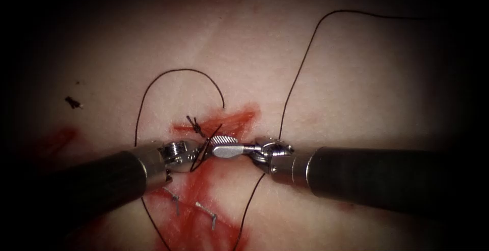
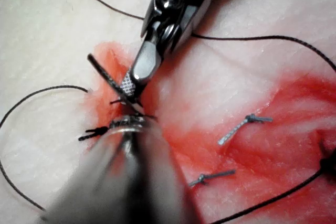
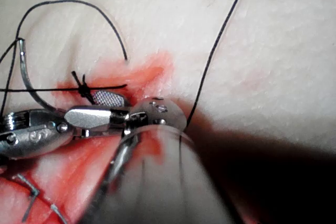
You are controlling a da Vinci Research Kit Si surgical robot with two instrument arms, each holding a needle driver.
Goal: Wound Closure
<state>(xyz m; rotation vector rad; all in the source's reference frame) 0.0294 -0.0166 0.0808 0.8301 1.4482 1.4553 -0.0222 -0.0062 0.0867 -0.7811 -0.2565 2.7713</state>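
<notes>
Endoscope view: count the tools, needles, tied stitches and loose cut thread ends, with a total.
Tools: 2 (left claw holds the needle, right claw open, empty)
Needle: 1, whether it enters the tissue is unclear
Tied stitches: 4
Cut thread ends: 3
Total: 10

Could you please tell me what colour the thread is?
The thread is dark, nearly black; endoscope view shows it best.

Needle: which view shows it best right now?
Right wrist view: the needle shows its whole curve, one end raised, the other at the left tool, with the right tool open-fingered beside it. Whether it's in the tissue is hidden. Endoscope view shows it edge-on, a dark line; left wrist view, a short dark strip.
</notes>
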